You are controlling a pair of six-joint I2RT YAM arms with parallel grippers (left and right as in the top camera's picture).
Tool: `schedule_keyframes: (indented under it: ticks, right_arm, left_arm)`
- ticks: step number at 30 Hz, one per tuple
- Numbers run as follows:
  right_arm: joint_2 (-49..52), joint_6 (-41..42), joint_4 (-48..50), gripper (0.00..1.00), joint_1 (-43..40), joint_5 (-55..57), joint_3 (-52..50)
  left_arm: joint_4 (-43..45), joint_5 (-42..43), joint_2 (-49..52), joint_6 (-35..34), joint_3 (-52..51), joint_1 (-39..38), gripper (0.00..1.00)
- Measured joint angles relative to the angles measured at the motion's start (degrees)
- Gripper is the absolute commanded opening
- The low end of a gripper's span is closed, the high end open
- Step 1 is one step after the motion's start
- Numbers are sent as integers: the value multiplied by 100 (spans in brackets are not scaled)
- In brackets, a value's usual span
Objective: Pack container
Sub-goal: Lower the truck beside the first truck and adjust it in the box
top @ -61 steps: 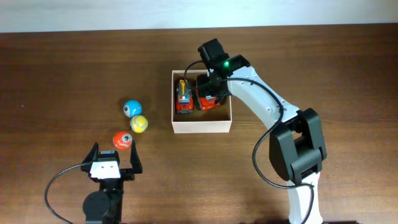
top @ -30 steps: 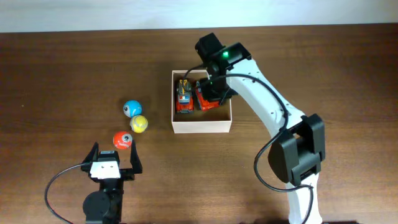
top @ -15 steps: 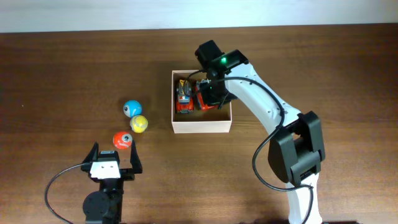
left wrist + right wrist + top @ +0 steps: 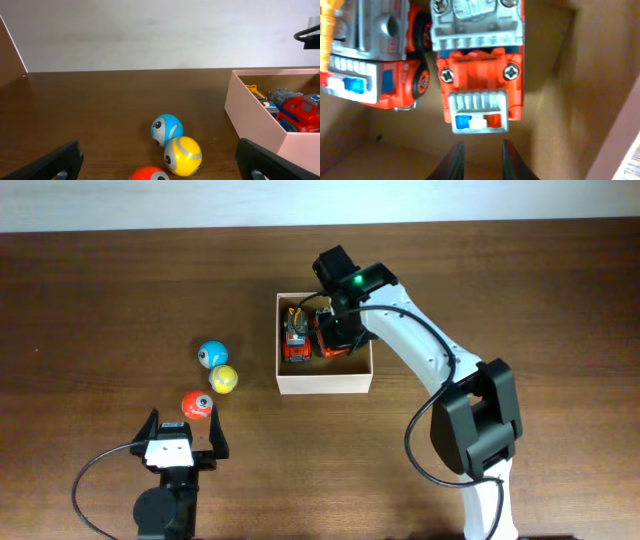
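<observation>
Right gripper fingers slightly apart, holding nothing, orange toy truck at their 12 o'clock; left gripper spread wide.

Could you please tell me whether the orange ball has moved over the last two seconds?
No. The orange ball lies where it did before, just below-left of the yellow ball and left of the container.

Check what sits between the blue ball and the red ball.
The yellow ball lies between the blue ball and the red ball, slightly off their line; clearest overhead.
</observation>
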Motion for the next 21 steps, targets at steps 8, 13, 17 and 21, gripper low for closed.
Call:
schedule_keyframes:
  ticks: [8, 13, 17, 21]
  right_arm:
    - [0, 11, 195, 20, 57, -35, -245]
    - [0, 57, 501, 20, 57, -44, -433]
    - [0, 72, 743, 20, 57, -170, -551]
    - [0, 72, 894, 20, 57, -260, -570]
  left_arm:
    - [0, 0, 0, 0, 0, 0, 99]
    - [0, 0, 0, 0, 0, 0, 99]
    - [0, 0, 0, 0, 0, 0, 99]
    - [0, 0, 0, 0, 0, 0, 99]
